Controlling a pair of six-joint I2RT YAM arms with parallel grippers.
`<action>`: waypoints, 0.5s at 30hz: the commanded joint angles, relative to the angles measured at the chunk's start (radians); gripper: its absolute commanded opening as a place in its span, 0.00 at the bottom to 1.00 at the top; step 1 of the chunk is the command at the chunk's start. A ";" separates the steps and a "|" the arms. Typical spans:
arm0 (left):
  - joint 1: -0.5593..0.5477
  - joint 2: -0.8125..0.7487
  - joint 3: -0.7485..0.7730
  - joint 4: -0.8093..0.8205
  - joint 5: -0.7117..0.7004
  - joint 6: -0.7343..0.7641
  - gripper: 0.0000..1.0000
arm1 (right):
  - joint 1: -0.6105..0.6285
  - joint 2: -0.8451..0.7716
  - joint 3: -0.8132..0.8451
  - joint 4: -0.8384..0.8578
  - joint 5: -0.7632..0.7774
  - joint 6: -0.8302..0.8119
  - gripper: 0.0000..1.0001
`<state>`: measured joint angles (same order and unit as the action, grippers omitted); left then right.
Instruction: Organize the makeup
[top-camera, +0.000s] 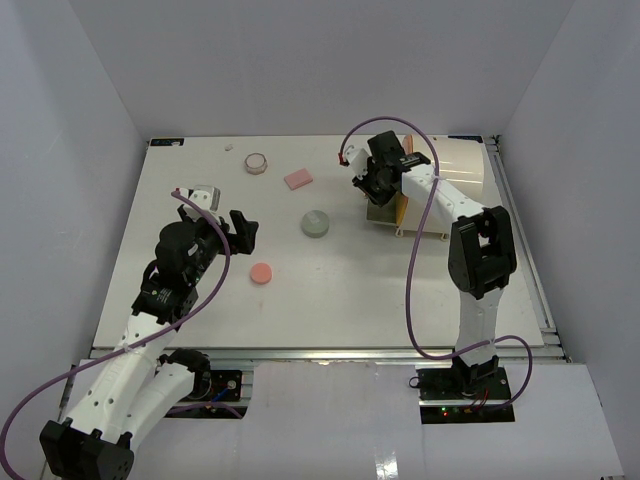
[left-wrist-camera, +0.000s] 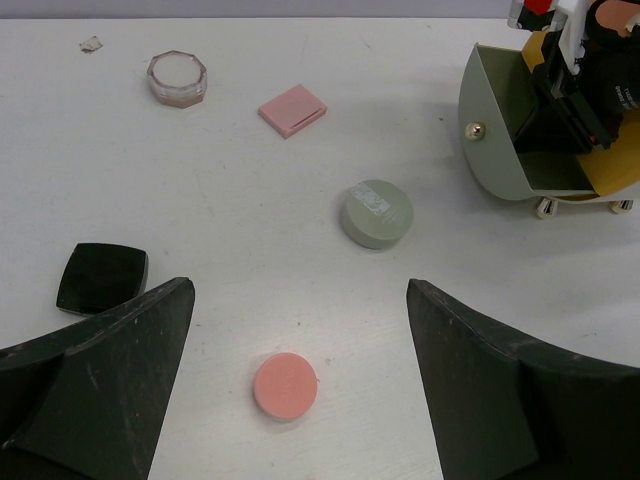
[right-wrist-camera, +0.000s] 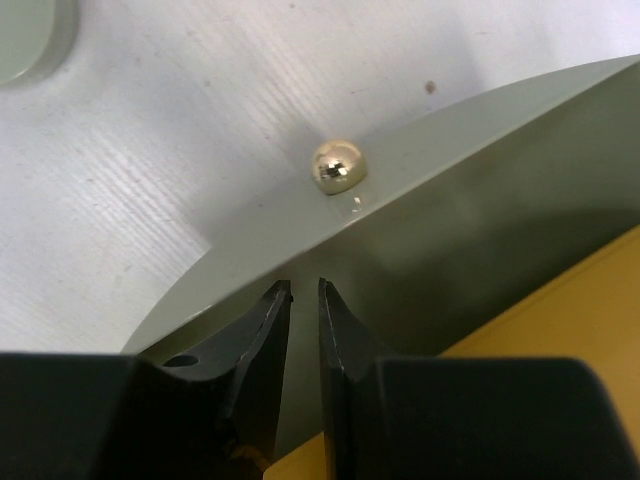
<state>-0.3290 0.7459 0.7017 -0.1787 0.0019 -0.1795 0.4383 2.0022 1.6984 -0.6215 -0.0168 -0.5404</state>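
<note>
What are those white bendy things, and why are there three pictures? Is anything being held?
They are two robot arms bolted to a table, each ending in a claw. One picture looks down from above; the other two come from small cameras on each arm's wrist. On the table lie bits of makeup: a pink disc, a grey-green round compact, a pink pad, a black compact and a small round jar. The left claw is wide open above the pink disc, holding nothing. The right claw reaches into an open case with a gold knob; its tips are nearly together, with nothing visible between them.
</note>
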 joint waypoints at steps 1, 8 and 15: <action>0.002 0.000 -0.001 0.019 0.027 0.005 0.98 | 0.024 0.017 0.071 0.051 0.132 -0.065 0.25; 0.002 0.005 -0.002 0.019 0.021 0.005 0.98 | 0.076 0.075 0.114 0.049 0.218 -0.194 0.30; 0.002 0.006 -0.002 0.019 0.023 0.006 0.98 | 0.086 0.130 0.138 0.049 0.320 -0.326 0.32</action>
<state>-0.3290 0.7551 0.7017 -0.1783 0.0116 -0.1795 0.5117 2.0913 1.7923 -0.5957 0.2422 -0.7701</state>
